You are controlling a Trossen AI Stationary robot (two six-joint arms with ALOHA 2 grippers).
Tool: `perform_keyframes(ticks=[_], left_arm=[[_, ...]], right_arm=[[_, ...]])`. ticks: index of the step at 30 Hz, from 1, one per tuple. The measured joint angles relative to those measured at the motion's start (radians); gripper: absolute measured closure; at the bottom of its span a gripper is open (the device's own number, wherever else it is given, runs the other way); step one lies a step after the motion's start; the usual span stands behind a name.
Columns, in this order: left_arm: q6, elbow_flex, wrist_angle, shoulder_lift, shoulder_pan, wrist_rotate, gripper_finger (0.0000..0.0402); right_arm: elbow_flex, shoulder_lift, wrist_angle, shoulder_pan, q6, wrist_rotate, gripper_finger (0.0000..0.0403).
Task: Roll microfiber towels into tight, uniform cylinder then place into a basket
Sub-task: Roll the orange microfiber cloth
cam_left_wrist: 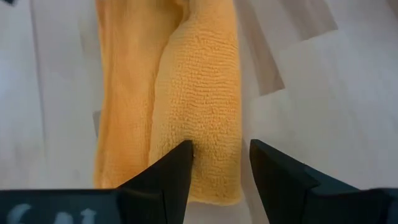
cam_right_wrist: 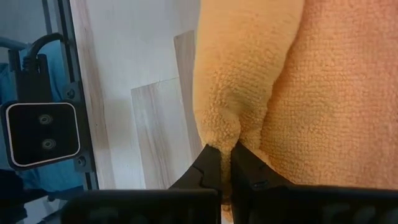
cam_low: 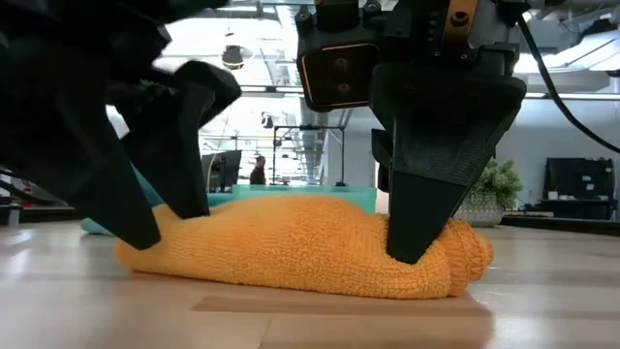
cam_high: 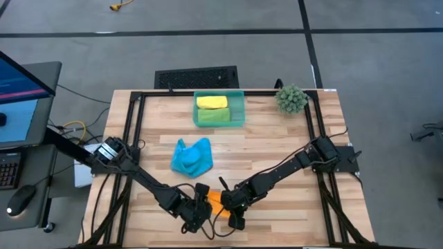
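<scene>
Orange towel [cam_low: 310, 247], rolled into a thick log, lies on the near edge of the wooden table [cam_high: 277, 138], and both grippers work on it. The right gripper [cam_right_wrist: 225, 149] has its two fingers pinched together on a fold of the orange cloth at one end of the roll. The left gripper [cam_left_wrist: 219, 155] stands at the other end with its fingers spread, straddling the roll's outer lip without squeezing it.

Farther out, one sky-blue towel [cam_high: 192, 157] sits crumpled mid-table, apart from the arms. Beyond it, at the far edge, the one teal-green basket [cam_high: 239, 97] holds two rolled towels side by side: one yellow towel [cam_high: 212, 102] and one bright green towel [cam_high: 213, 115]. That makes four towels in all. One spiky green plant ball [cam_high: 291, 99] rests near the far right corner.
</scene>
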Motion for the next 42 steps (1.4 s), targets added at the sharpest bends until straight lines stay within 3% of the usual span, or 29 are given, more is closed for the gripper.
perform_keyframes(ticks=[8, 20, 31, 42], left_arm=[[-0.099, -0.045, 0.042, -0.003, 0.066, 0.112, 0.0244], [-0.198, -0.074, 0.057, -0.004, 0.079, 0.172, 0.0244], [-0.3, -0.076, 0.085, -0.002, 0.079, 0.196, 0.0244], [-0.314, -0.077, 0.092, -0.001, 0.079, 0.196, 0.0244]], right_arm=[[0.0, 0.0, 0.025, 0.001, -0.024, 0.008, 0.0354], [-0.002, -0.029, -0.002, 0.007, -0.083, 0.027, 0.0341], [-0.002, -0.175, -0.181, 0.049, -0.135, 0.23, 0.034], [0.0, -0.176, -0.245, 0.073, -0.113, 0.285, 0.0333]])
